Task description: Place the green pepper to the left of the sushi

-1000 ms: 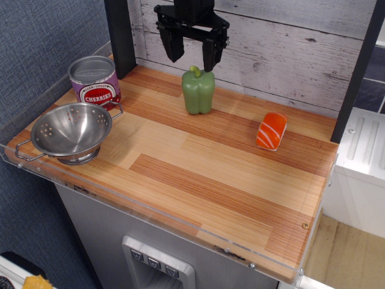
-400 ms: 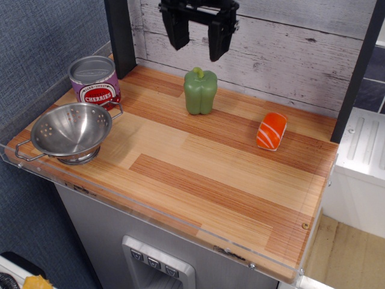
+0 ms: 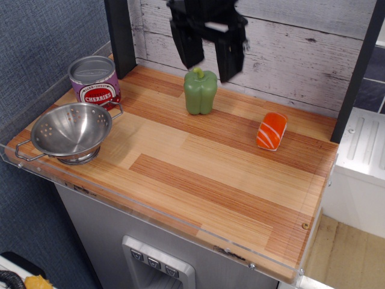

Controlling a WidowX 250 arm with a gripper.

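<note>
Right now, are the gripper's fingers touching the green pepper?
Apart. The only view shows the open gripper above the green pepper, one finger clear on either side of the stem.

**Gripper pose above the work surface**

The black gripper (image 3: 210,65) hangs from the top edge of the view, its wrist cut off by the frame. Two thick fingers (image 3: 187,49) point downward and stand well apart, jaws spread wide with nothing between them. The fingertips float free, touching no surface.

Whitewashed plank wall (image 3: 289,48), blue side wall (image 3: 42,30)
</note>
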